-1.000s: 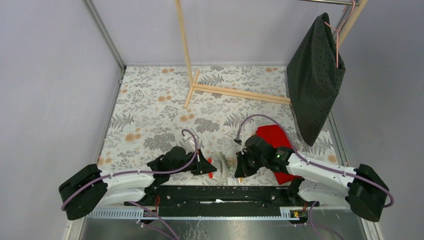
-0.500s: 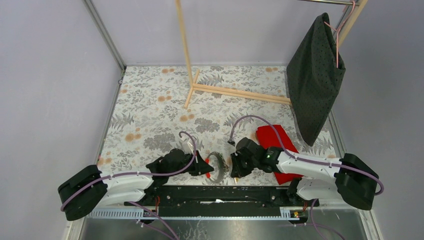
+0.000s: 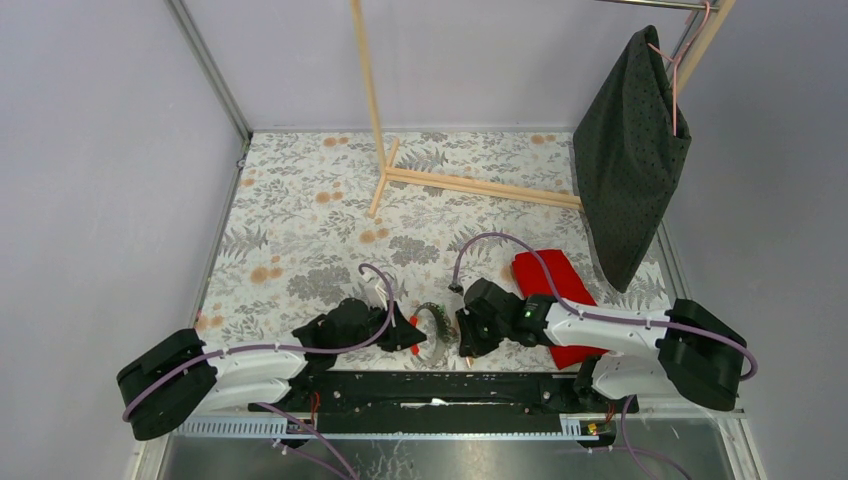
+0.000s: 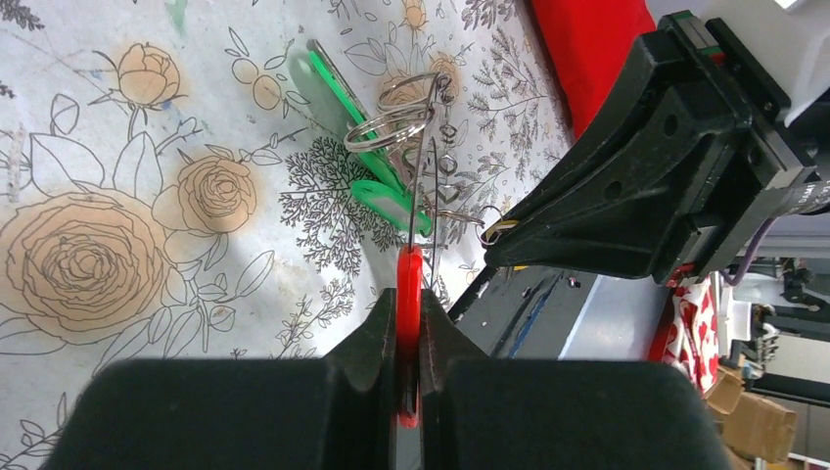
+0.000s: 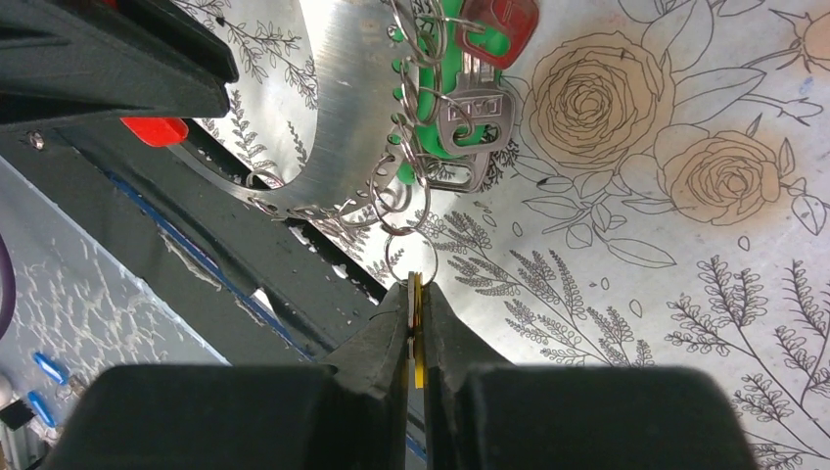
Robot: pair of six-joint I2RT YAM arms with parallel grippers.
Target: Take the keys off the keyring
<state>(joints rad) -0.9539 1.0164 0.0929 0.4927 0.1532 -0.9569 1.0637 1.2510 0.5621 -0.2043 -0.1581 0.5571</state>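
The keyring (image 3: pixel 433 336) hangs between my two grippers just above the table's near edge. In the right wrist view it is a broad silver band (image 5: pixel 338 108) strung with small split rings. My left gripper (image 3: pixel 411 333) is shut on a red piece (image 4: pixel 409 284) at the ring's rim. My right gripper (image 3: pixel 463 340) is shut on a yellow key (image 5: pixel 416 328), which hangs from a small split ring (image 5: pixel 406 257). More keys dangle from the band: a silver key (image 5: pixel 475 122), a red-headed key (image 5: pixel 499 18) and green keys (image 4: pixel 377 191).
A red cloth (image 3: pixel 550 290) lies under the right arm. Behind stand a wooden rack (image 3: pixel 480 185) and a dark garment (image 3: pixel 630 150) on a hanger at the right. The black rail (image 3: pixel 440 385) runs just under the grippers.
My right arm has swung left, bringing its gripper closer to the left one. The keyring has shifted slightly left and turned. Both grippers stayed shut.
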